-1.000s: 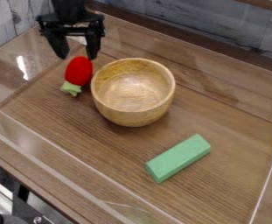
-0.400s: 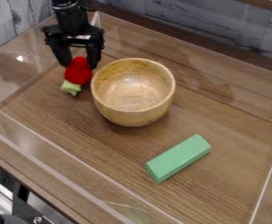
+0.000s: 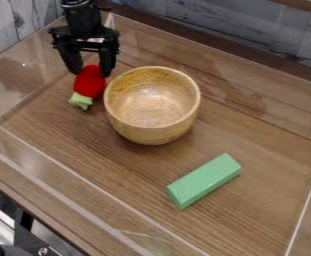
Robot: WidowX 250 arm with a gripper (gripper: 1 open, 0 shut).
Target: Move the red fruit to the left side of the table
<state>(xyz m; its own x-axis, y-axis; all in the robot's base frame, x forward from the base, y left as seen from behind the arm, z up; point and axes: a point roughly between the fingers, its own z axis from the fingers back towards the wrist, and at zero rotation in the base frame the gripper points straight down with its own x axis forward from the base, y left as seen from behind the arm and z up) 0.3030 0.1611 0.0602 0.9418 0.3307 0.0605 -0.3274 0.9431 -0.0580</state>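
Note:
The red fruit (image 3: 86, 84) is a small strawberry with a green leafy end, lying on the dark wood table (image 3: 78, 160) just left of the wooden bowl. My black gripper (image 3: 87, 62) hangs directly over it, open, with one finger on each side of the fruit's upper part. The fingers straddle the fruit without closing on it.
A round wooden bowl (image 3: 152, 103) stands right beside the fruit at the middle of the table. A green rectangular block (image 3: 203, 180) lies toward the front right. Low clear acrylic walls (image 3: 11, 70) border the table on every side.
The gripper has come down and slightly to the right, from above the fruit to around its top. The fruit, bowl and block have not moved.

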